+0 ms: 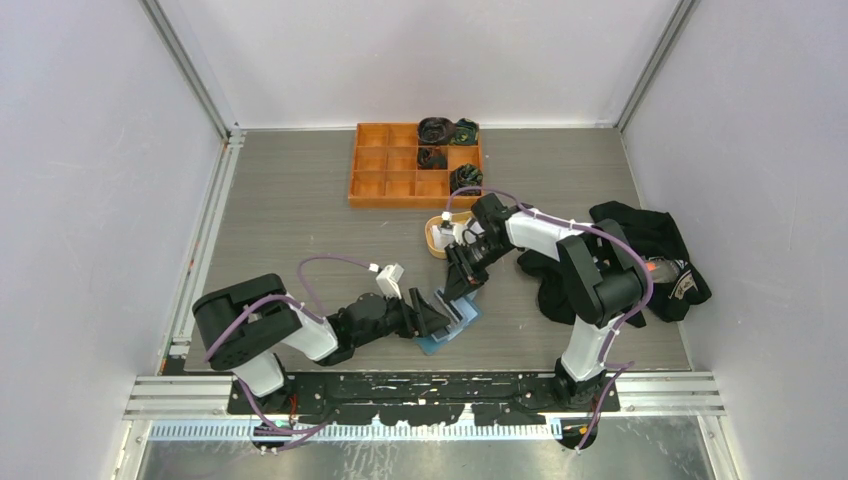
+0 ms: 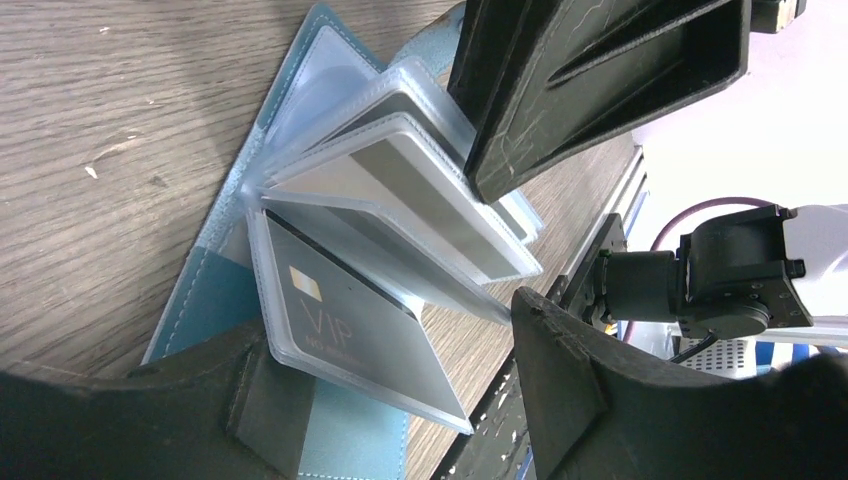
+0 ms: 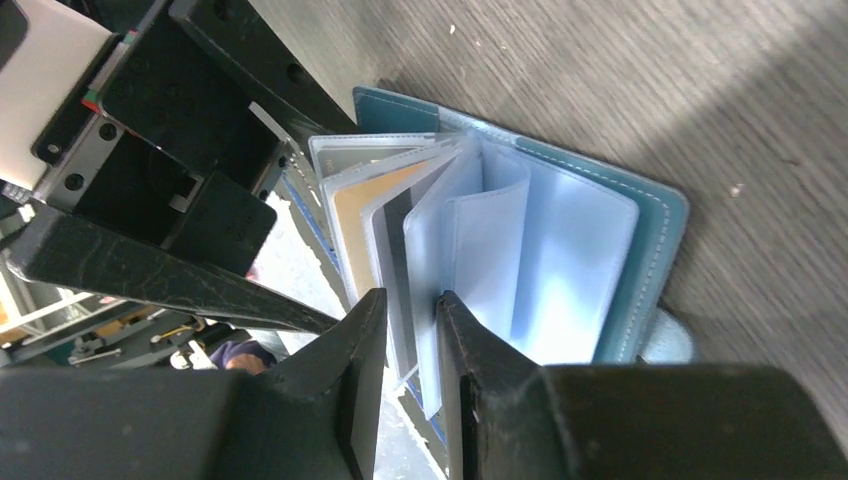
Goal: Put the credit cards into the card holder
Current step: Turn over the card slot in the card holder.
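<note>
The right wrist view shows what the overhead cannot. The right fingers [image 3: 352, 400] stand nearly together, pinching the lower edge of a grey striped card [image 3: 393, 255] along with the clear leaf just beside it. Left of that pinch a tan card [image 3: 362, 225] sits in its own leaf. Right of it, more clear leaves fan over the blue cover of the card holder [image 3: 662, 225], which lies open on the counter [image 3: 650, 80].

The left wrist view adds a black VIP card [image 2: 345, 320] sleeved in the lowest leaf, between the left fingers [image 2: 255, 405] — these are spread wide and grip nothing, one against the blue cover, the other off the leaves' far edge.

From above the holder is only a blue patch under both sets of fingers, though a dark-striped card can be made out there.

Counted: one holder, and several cards in each wrist view. Beyond the right fingers — seen only from above — are one oval dish [image 1: 436, 238], one orange tray [image 1: 372, 180] with four dark bundles [image 1: 436, 129], and one black cloth [image 1: 650, 240].
</note>
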Available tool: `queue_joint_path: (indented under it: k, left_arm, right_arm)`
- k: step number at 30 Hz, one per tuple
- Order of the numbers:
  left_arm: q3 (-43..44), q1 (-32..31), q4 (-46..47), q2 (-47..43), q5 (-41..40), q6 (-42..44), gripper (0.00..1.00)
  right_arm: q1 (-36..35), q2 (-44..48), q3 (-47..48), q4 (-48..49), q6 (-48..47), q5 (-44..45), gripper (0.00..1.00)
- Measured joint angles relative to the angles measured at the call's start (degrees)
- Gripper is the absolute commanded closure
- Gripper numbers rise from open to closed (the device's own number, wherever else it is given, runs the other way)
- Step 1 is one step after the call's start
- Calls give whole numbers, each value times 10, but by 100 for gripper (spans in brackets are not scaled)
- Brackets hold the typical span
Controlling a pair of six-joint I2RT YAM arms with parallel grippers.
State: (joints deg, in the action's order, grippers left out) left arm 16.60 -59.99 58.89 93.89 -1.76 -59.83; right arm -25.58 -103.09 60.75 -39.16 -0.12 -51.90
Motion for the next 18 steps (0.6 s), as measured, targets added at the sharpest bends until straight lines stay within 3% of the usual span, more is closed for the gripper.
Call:
queue_joint_path:
  k: [9,18]
  left_arm:
    - [-12,15,36,15,17,0,32]
    - [-23,24,84,34,29,-3,25]
  right_arm:
    - [1,12,1,-10,-37,64,68]
    - [1,14,1,-30,-57,0,67]
